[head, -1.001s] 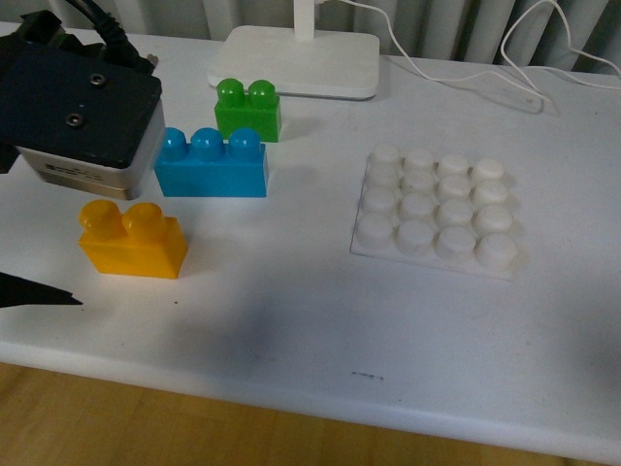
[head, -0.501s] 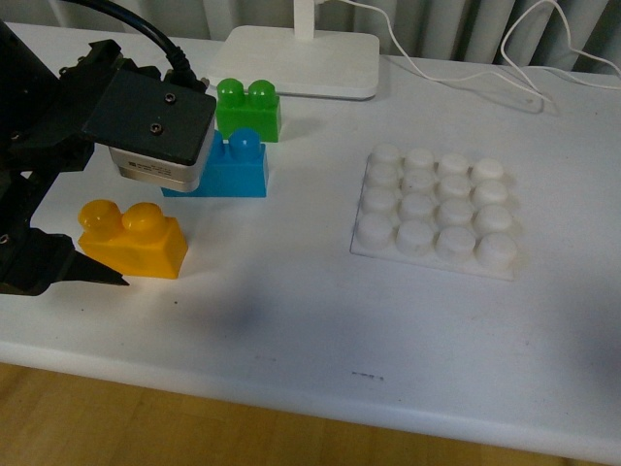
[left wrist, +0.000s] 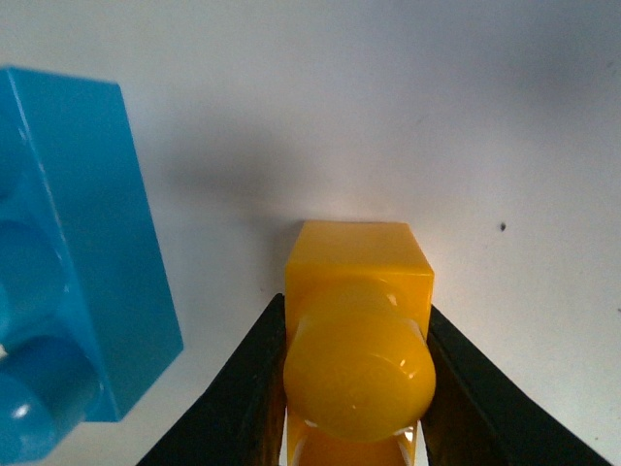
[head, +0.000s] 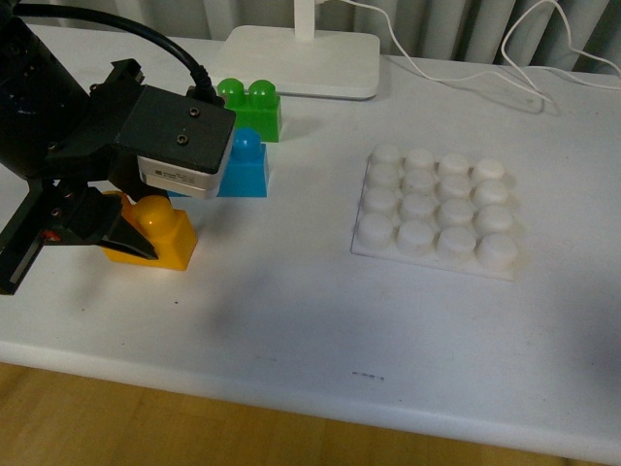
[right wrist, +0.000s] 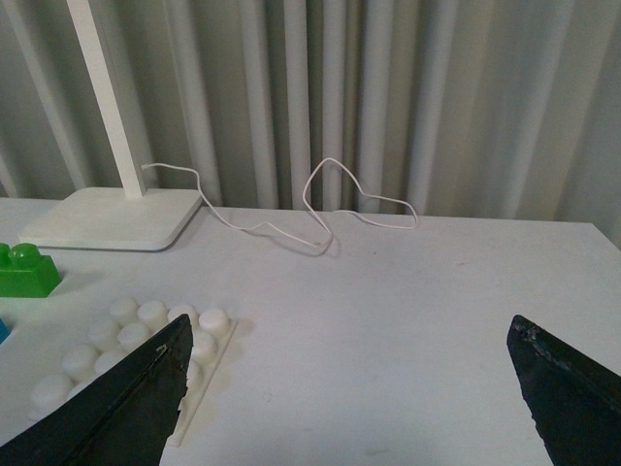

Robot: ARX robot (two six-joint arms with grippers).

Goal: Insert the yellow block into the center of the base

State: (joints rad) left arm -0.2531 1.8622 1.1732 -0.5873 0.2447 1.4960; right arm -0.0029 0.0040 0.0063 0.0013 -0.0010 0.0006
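Glossy, round-studded yellow block (left wrist: 359, 282)

The big black left arm (head: 34, 92) comes in over the left edge of the tabletop, with a thick black cable (head: 146, 39) running along its top. Its wrist has a black and silver box (head: 179, 146) on it and tips down at the table. The left gripper (head: 136, 233) is low, near the front left corner. Its two black fingers (left wrist: 243, 388) press on both sides of the yellow block (left wrist: 359, 282), a small plastic toy brick with round bumps. The right gripper (right wrist: 349, 388) hangs above the right side of the table, facing the far edge. Its two black fingers (right wrist: 116, 408) are spread far apart.
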